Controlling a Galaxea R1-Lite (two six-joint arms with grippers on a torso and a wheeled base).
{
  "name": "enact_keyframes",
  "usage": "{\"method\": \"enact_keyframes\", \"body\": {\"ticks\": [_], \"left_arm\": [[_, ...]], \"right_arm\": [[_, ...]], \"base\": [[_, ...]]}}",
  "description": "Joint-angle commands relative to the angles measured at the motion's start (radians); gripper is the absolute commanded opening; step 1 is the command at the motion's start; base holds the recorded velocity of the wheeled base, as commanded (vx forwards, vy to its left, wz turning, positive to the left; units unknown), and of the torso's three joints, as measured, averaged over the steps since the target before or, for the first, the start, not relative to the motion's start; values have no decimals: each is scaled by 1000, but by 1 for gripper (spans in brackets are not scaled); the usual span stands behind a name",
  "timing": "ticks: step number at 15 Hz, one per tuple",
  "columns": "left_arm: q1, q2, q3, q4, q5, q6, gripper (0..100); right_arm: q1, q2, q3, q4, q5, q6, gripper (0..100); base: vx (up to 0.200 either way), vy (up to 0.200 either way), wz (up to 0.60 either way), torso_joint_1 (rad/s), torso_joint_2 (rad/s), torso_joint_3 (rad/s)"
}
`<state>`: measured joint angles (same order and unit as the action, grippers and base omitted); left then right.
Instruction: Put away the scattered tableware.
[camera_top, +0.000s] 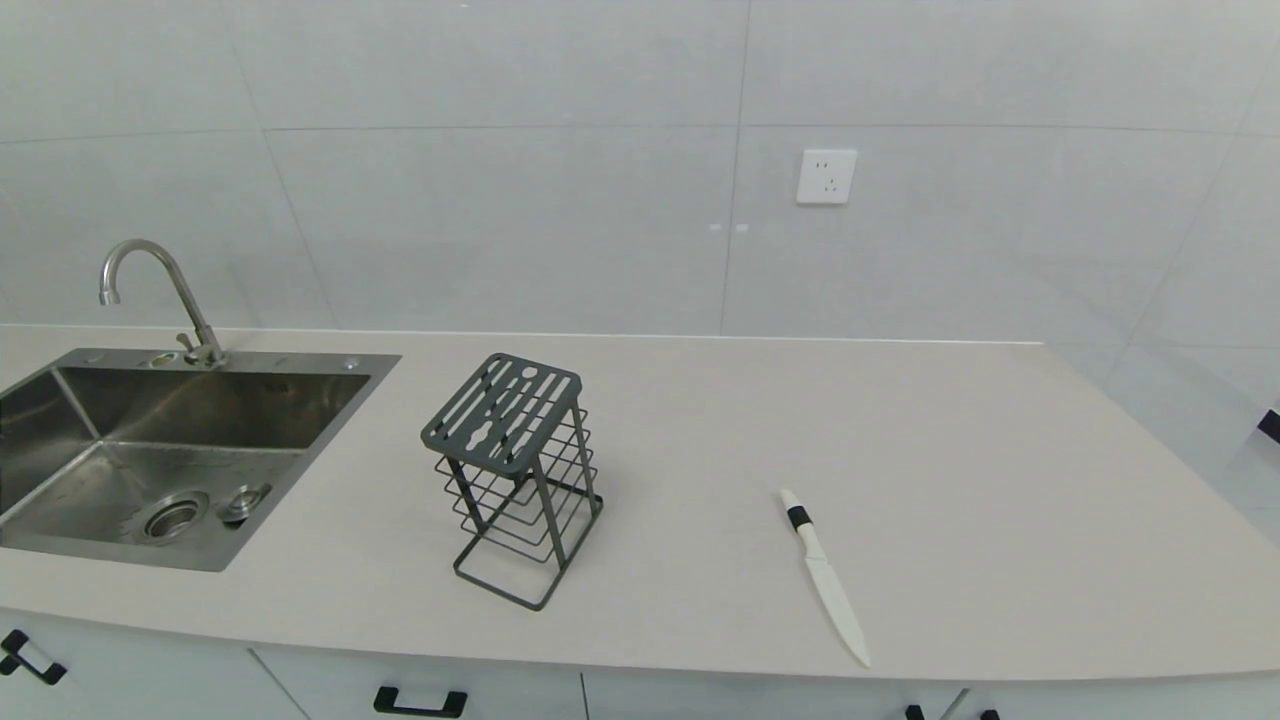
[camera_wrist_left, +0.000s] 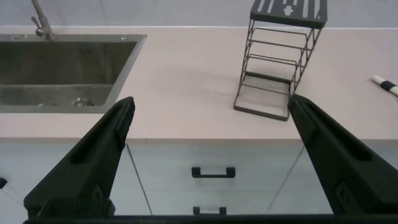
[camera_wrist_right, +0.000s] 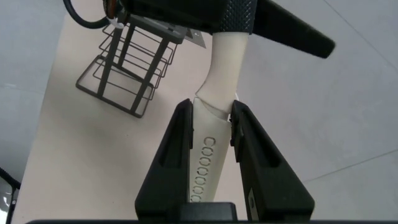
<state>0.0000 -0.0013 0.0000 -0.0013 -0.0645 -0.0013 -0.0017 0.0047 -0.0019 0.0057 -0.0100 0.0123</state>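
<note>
The white knife lies flat on the surface, well to the right of the dark wire knife rack. The rack stands near the sink. The left gripper has its fingers spread wide, with nothing in them. The right gripper has its fingers spread wide too, with nothing in them.

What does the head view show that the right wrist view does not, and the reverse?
The head view adds the sink, the faucet, the wall socket and a white knife lying flat on the countertop, right of the wire rack. The right wrist view adds the right gripper and a white utensil with a row of holes, dark at its far end. Both share the wire rack standing on the countertop.
</note>
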Motion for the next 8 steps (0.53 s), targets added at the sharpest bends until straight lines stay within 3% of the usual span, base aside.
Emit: {"method": "enact_keyframes", "body": {"ticks": [1,8], "left_arm": [[0,1,0,0,0,0,100],[0,1,0,-2,-1,1,100]], "right_arm": [[0,1,0,0,-1,0,100],[0,1,-1,0,-1,0,100]], "base": [[0,0,0,271,-12,242],[0,0,0,297,-56,234]]}}
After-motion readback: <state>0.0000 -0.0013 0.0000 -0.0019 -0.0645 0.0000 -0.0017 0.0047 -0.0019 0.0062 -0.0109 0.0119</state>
